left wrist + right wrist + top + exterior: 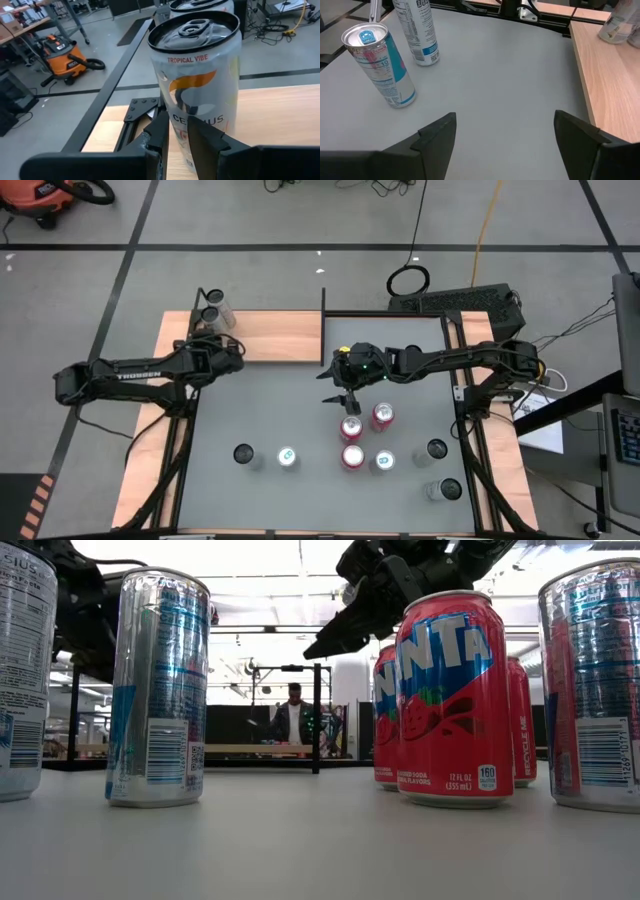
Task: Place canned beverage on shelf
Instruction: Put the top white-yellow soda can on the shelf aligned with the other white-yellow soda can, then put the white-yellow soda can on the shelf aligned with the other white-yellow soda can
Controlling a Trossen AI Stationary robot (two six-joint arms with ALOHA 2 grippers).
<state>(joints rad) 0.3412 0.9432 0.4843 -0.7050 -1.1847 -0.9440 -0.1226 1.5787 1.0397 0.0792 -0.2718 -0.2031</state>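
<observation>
Two tall silver cans [213, 308] already stand on the light wood-grain shelf [285, 337] — my left gripper [178, 131] sits nearly closed beside one; my right gripper [341, 398] hovers spread above the red cans [351, 442] waiting on the grey table [300, 410].

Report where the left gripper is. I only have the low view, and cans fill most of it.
Observer: The left gripper is at the left end of the shelf, close up against a Celsius can that stands upright on the board.
Operator: Count the cans on that shelf.
Observer: Two, both in the far left corner. The second can stands just beyond the first.
Operator: Check the right gripper now.
Observer: The right gripper is open with nothing between its fingers. It hangs over the grey table, just short of the red cans.
</observation>
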